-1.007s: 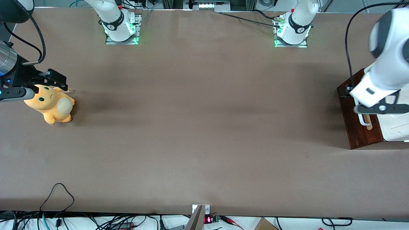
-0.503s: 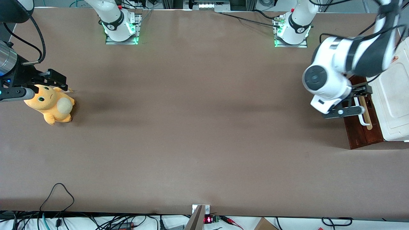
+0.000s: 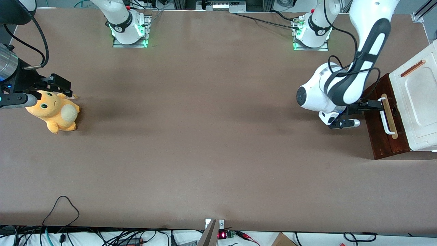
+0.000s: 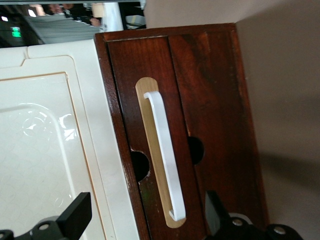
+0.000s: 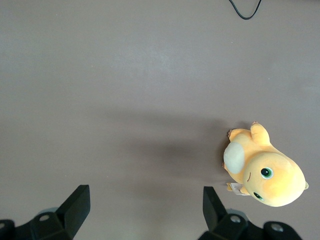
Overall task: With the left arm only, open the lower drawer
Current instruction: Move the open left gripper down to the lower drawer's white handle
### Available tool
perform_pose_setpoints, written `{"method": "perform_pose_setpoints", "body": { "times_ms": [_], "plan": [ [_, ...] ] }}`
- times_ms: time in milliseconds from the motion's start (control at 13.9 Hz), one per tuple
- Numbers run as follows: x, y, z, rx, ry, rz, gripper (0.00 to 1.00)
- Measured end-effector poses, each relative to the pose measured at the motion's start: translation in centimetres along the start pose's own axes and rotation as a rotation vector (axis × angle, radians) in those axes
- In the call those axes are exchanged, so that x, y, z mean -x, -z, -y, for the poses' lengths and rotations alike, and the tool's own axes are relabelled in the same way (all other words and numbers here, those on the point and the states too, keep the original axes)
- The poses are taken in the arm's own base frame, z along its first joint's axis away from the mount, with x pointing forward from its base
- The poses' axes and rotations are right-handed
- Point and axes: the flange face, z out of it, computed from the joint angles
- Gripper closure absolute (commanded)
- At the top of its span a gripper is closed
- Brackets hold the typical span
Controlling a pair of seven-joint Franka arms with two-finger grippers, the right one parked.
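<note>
Front view shows the left arm bent low at its own end of the table, with the gripper just in front of the drawer and close to the end of the handle that is farther from the camera. In the wrist view the two fingers stand wide apart, with nothing between them, and the handle lies between their lines but is not yet reached.

I think the step in hand is the approach to the handle. To do it well, the gripper should move more toward the middle of the bar, so that the pull is straight and the drawer does not jam. The fingers should pass on both sides of the bar before they close, and then the pull should go directly away from the cabinet, along the table.

The drawer front is dark reddish-brown wood, one of two fronts, one above the other, each with a round notch in its top edge. The white bar handle sits on a tan strip. The drawer looks closed or nearly closed under the white cabinet top.
</note>
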Motion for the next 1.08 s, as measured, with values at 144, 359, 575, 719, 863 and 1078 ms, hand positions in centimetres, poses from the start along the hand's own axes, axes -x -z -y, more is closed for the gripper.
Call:
{"method": "perform_pose_setpoints", "body": {
  "times_ms": [144,359,575,719,863,1078],
  "plan": [
    [0.9,-1.2,-2.5,-0.077,0.052,-0.054,0.0],
    [2.3,-3.0,-4.9,-0.139,0.089,-0.105,0.0],
    [2.1,-4.7,-4.5,-0.167,0.118,-0.103,0.05],
    [2.2,-6.0,-4.7,-0.179,0.141,-0.095,0.09],
    [2.4,-6.7,-5.1,-0.184,0.153,-0.085,0.19],
    [3.0,-7.2,-5.8,-0.21,0.175,-0.096,0.23]
  ]
}}
